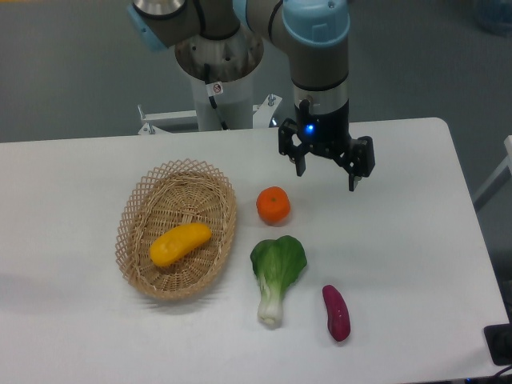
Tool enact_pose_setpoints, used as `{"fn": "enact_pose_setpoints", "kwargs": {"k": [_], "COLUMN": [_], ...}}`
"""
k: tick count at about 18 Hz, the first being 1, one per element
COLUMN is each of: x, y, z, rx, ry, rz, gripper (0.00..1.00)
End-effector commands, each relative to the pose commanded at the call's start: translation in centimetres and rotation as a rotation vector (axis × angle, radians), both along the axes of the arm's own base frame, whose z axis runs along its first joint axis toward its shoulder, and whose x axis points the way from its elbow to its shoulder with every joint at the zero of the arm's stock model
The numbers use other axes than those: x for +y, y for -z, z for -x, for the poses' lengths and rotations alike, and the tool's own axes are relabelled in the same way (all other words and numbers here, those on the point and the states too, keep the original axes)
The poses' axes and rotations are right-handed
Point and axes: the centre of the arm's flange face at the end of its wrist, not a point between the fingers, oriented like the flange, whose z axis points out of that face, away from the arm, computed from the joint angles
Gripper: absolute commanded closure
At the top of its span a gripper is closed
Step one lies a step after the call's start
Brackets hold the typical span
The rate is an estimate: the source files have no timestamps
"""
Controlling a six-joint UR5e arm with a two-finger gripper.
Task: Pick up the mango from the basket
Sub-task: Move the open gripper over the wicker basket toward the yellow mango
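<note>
**Tool high and empty, mango waiting in the basket**

Nearest the camera, well in front of the tool, lie a purple sweet potato (336,313) and a bok choy (276,272) on the white table (416,256). Neither matters to the job, and neither sits on the likely path.

Further back and far out to the tool's camera-left side stands the basket (178,228), with the mango (181,244) lying on its floor, long axis slanting from near-left to far-right. It is alone in there and clear of the rim on all sides.

Between basket and tool, just ahead of the tool and slightly camera-left, sits the orange (274,205), apart from the basket edge.

At the back the tool (326,172) hangs above the table, fingers spread and holding nothing.

The step in hand looks like the approach. To do it well, I would travel toward the basket at height, so the fingers pass above the orange and the lattice rim, then turn the wrist so the fingers straddle the mango across its short width near the middle. Descend straight down, stop before the fingertips press the weave, and close gently, since the smooth curved skin may slip
</note>
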Motion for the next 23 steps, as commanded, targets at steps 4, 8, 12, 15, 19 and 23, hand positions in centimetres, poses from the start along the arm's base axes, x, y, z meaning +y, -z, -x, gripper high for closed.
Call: {"fn": "enact_pose_setpoints", "kwargs": {"k": [4, 8, 12, 15, 19, 23], "x": [0.2, 1.9, 3.5, 3.8, 3.8, 4.5], "y": [0.7, 1.5, 2.0, 2.5, 5.3, 8.6], "z": [-2.3, -4.2, -5.4, -6.1, -7.9, -9.3], "rx": [-0.045, -0.075, -0.096, -0.105, -0.152, -0.201], "ry": [-0.093, -0.142, -0.149, -0.155, -0.181, -0.181], "rz": [-0.038, -0.048, -0.055, -0.046, -0.012, 0.035], "gripper": [0.00, 0.00, 0.00, 0.00, 0.00, 0.00]}}
